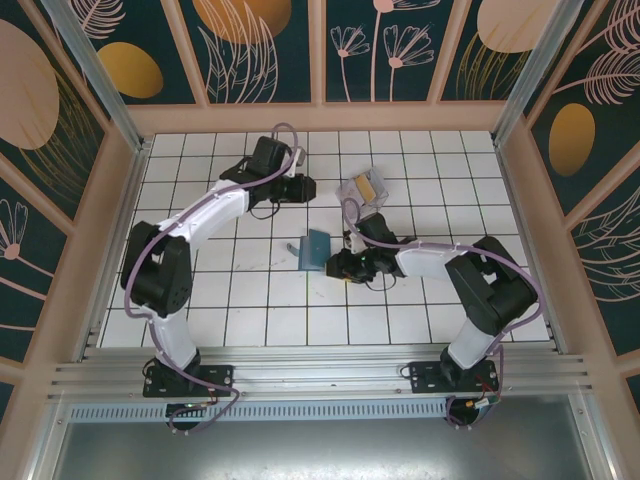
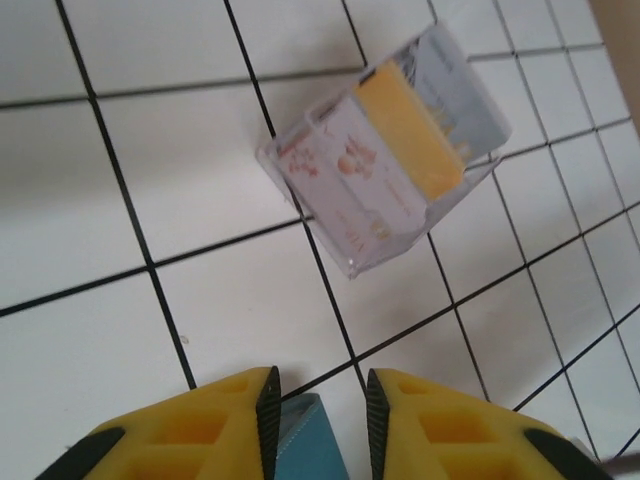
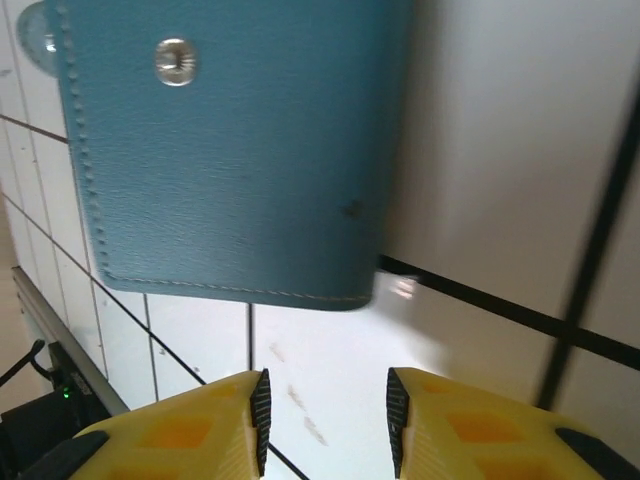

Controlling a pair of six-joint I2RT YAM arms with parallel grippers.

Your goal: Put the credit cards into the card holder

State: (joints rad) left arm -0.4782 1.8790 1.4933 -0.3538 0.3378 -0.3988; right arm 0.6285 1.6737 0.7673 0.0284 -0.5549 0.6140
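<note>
Top view: the teal-blue rectangular bifold card holder rests on the white gridded table just beside the right gripper, while the silvery-grey and gold-yellow credit cards sit in a clear plastic stand near the left gripper. Left wrist view: the left gripper is narrowly parted and clamps nothing, with the credit cards ahead. Right wrist view: the right gripper is slightly apart and empty, the card holder lying just ahead.

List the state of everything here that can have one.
credit cards, standing in the clear box
card holder, on the table, ungripped; open or shut unclear
left pincer, open, empty
right pincer, open, empty
</note>
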